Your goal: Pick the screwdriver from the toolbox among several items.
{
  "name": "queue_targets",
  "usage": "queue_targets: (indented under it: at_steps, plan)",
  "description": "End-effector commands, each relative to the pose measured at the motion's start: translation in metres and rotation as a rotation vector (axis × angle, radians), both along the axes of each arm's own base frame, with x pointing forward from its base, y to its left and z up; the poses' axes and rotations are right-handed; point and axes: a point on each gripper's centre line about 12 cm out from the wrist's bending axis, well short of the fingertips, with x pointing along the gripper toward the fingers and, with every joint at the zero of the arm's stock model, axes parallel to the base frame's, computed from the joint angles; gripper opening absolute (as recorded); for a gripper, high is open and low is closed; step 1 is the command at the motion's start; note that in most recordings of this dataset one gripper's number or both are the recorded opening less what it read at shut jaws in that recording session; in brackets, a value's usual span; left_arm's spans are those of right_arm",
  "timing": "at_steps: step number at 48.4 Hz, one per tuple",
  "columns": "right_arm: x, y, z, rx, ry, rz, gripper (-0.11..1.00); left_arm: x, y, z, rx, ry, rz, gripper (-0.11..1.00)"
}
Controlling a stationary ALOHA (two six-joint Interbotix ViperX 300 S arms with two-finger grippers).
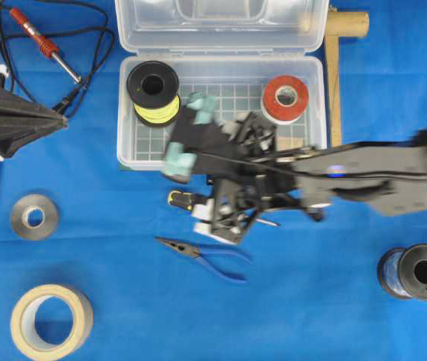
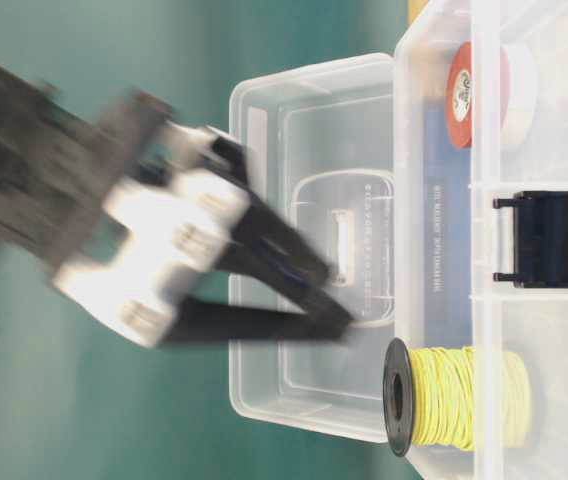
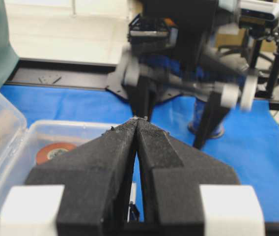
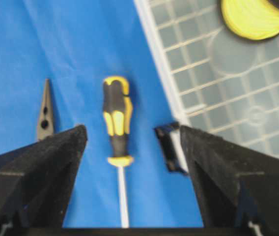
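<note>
The screwdriver [image 1: 177, 199], with a black-and-yellow handle and a thin silver shaft, lies on the blue cloth just in front of the open clear toolbox [image 1: 232, 101], outside it. In the right wrist view the screwdriver [image 4: 116, 115] lies between the spread fingers of my right gripper [image 4: 130, 132], which is open and empty above it, next to the toolbox's front wall [image 4: 228, 98]. In the overhead view my right gripper [image 1: 188, 134] is blurred over the box's front edge. My left gripper [image 1: 59, 119] is shut and empty at the far left; its closed tips show in the left wrist view [image 3: 138, 120].
In the toolbox stand a yellow wire spool [image 1: 153, 92] and a red tape roll [image 1: 285, 98]. On the cloth lie blue-handled pliers [image 1: 206, 256], a red soldering iron [image 1: 44, 47] with its cord, a grey roll [image 1: 34, 216], a tan tape roll [image 1: 50, 322], a dark spool [image 1: 416, 272] and a wooden mallet [image 1: 335, 68].
</note>
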Motion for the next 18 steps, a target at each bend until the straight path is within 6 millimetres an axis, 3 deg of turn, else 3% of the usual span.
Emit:
queue_targets:
  at_steps: [1,18]
  plan:
    - [-0.022,-0.002,0.032,-0.024,-0.081,0.022,0.77,0.001,0.000,0.004,0.002,-0.012,0.002,0.00]
    - [-0.110,-0.008,0.041,-0.053,-0.356,0.193,0.77,0.001,0.000,0.003,0.002,-0.006,0.002,0.00]
